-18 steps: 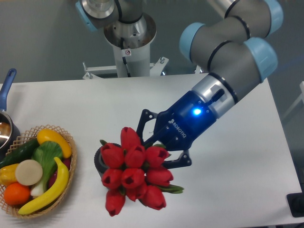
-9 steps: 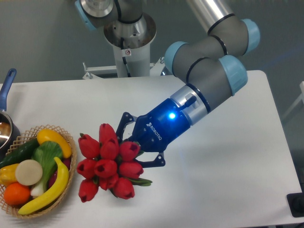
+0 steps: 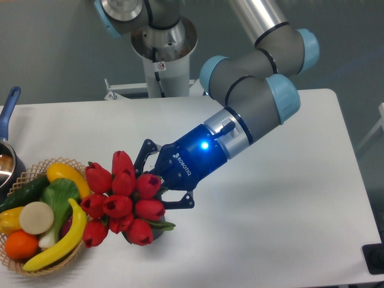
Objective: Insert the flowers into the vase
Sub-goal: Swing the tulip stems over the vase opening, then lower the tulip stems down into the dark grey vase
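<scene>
Red flowers (image 3: 120,204) sit low and left of centre, their stems clamped in the closed gripper (image 3: 157,187) reaching in from the upper right. Their left edge overlaps a basket (image 3: 84,174) of produce; the vase is hidden.

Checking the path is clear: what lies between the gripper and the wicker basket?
The flowers, held in the gripper, fill that stretch in the camera view, reaching the basket.
</scene>
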Tool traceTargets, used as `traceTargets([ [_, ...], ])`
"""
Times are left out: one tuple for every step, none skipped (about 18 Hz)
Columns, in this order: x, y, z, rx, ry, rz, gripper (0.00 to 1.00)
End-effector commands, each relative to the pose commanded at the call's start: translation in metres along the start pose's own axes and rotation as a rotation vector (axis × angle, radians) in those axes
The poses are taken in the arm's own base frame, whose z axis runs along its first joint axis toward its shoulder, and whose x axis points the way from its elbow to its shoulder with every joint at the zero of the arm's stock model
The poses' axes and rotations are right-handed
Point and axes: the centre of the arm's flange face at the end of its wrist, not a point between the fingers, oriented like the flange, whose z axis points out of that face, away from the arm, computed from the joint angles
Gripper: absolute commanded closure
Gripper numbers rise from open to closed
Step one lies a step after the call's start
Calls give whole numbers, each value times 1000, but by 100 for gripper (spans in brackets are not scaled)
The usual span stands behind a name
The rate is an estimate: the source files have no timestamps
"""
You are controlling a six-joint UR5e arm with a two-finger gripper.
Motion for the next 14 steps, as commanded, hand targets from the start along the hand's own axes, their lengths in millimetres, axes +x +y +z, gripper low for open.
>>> traceTargets([
  [4, 2, 1, -1, 2, -1, 81],
  [9, 3, 1, -1, 4, 8, 81],
  [9, 8, 2, -2, 5, 16, 81],
  [11, 12, 3, -3, 7, 27, 81],
  [13, 16, 3, -4, 9, 39, 81],
  [17, 20, 3, -5, 10, 53, 81],
  [21, 23, 3, -6, 11, 64, 80],
  [25, 29, 4, -7, 13, 75, 80],
  [28, 38, 5, -8, 16, 83, 80],
  [30, 48, 5, -11, 18, 92, 80],
  [34, 56, 6, -12, 21, 106, 80],
  [37, 65, 7, -14, 24, 118, 80],
  [40, 72, 6, -14, 23, 129, 80],
  [41, 81, 5, -15, 24, 128, 79],
])
